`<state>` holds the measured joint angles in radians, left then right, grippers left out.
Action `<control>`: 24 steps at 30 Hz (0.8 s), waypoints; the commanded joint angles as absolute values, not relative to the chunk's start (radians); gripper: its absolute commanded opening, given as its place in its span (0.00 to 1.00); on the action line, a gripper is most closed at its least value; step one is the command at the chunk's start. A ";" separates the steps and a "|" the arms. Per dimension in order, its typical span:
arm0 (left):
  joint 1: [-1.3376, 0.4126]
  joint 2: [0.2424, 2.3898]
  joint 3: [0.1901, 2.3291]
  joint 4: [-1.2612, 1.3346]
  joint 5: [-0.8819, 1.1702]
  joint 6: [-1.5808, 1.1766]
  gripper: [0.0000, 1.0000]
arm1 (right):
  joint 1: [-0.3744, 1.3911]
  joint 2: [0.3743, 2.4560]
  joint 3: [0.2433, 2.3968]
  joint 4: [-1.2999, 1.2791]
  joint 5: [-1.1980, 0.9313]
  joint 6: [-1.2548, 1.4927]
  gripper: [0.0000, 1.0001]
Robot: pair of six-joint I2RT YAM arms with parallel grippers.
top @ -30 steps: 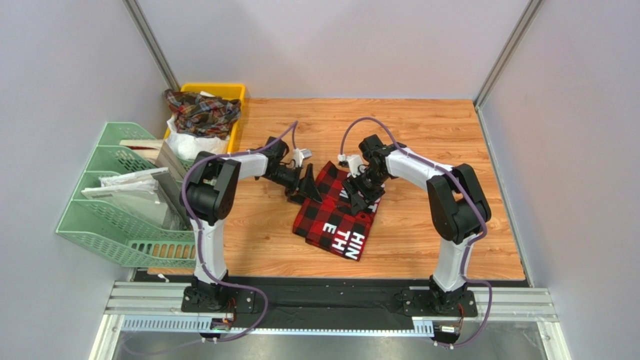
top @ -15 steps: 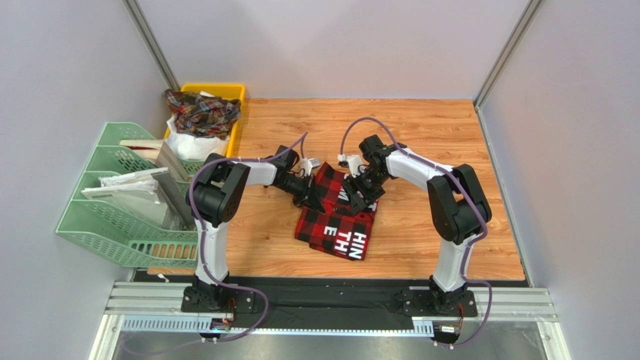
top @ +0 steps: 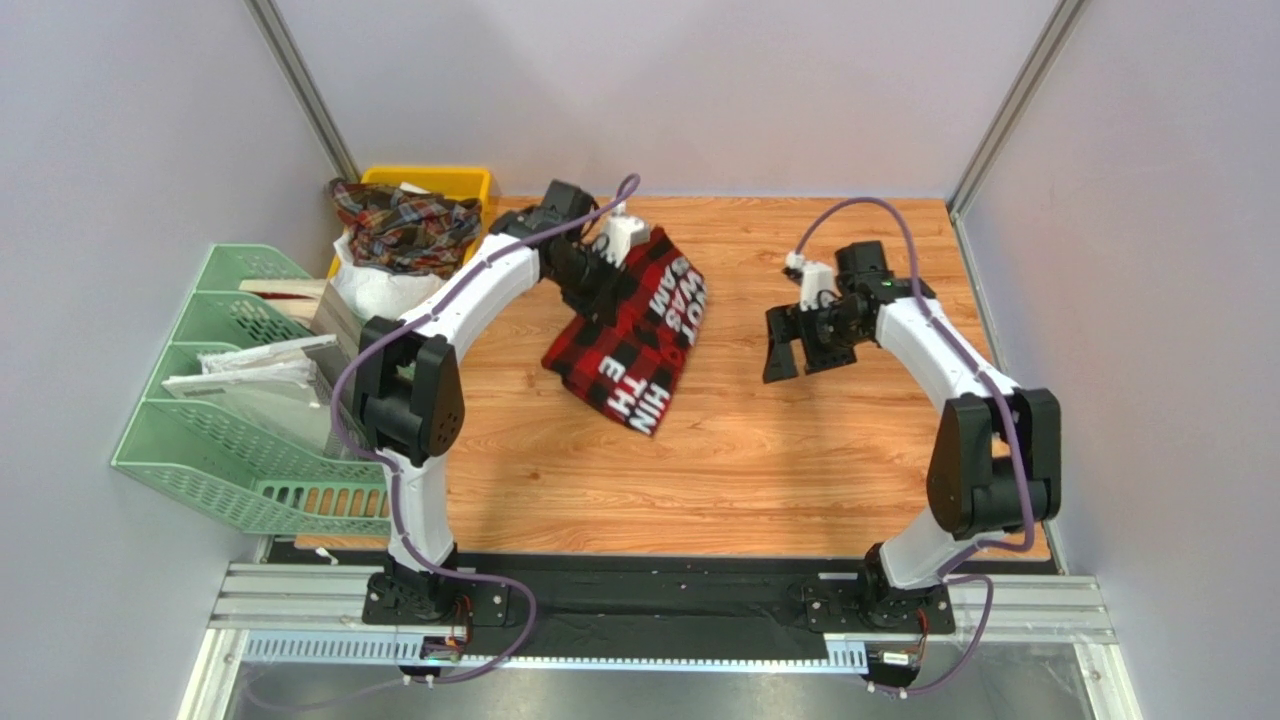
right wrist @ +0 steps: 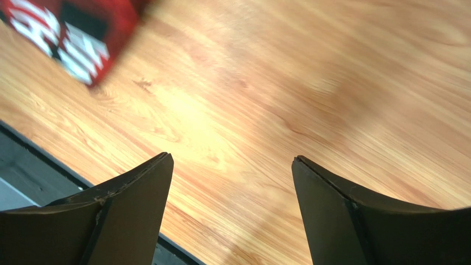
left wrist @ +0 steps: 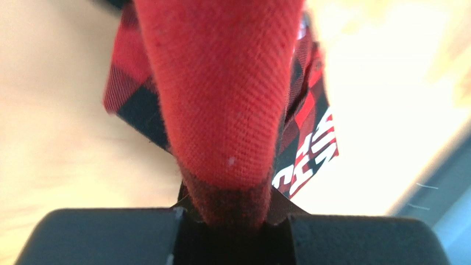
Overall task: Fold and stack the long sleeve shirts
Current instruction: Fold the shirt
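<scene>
Flannel is hanging from my left tool point(top: 589, 273), which is pinching a thick fold of the shirt point(top: 624, 323) tight between its sides. I am holding the folded red-and-black bundle over the back middle of the bench point(top: 781, 450), a little left of centre and clear of the yellow bin point(top: 451, 180) in the far-left corner. Whether its lower end is touching the wood, I cannot tell. My right tool point(top: 784, 342) is hovering spread wide and carrying nothing, well apart from the shirt, toward the far-right side.

I am judging the cloth to be light, soft and floppy. Gripped at one point like this, it is sagging and the layers are threatening to slide open, so the fold could come undone on the way down. A hold across several layers at a folded edge, as now, is looking safer than a single loose corner. Dark plaid cloth point(top: 403, 222), likely another shirt, is lying crumpled in the bin, so the stacking is looking far from finished.
</scene>
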<state>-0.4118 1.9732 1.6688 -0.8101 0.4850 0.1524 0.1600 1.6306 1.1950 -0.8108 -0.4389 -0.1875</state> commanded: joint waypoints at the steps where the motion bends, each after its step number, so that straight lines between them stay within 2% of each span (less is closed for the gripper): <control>1: -0.445 1.916 1.952 -0.969 0.172 0.510 0.00 | 0.063 1.546 1.183 -0.805 -0.477 -0.167 0.86; 2: -0.455 1.920 2.021 -0.971 0.123 0.593 0.00 | 0.048 1.537 1.181 -0.808 -0.482 -0.169 0.86; 5: -0.512 1.934 2.034 -0.899 -0.056 0.751 0.00 | 0.011 1.529 1.183 -0.813 -0.488 -0.173 0.86; 7: -0.552 1.922 1.970 -0.826 -0.161 0.810 0.00 | 0.009 1.528 1.183 -0.813 -0.488 -0.178 0.87; 12: -0.675 1.942 1.656 -0.577 -0.400 0.928 0.00 | -0.031 1.534 1.164 -0.811 -0.511 -0.166 0.87; 17: -0.822 2.019 1.425 -0.469 -0.482 0.823 0.00 | -0.038 1.529 1.147 -0.816 -0.509 -0.175 0.87; 23: -0.922 2.020 1.425 -0.555 -0.449 0.611 0.00 | -0.040 1.520 1.123 -0.824 -0.534 -0.184 0.87; 24: -0.933 2.019 1.436 -0.589 -0.434 0.577 0.04 | -0.040 1.526 1.121 -0.822 -0.541 -0.176 0.87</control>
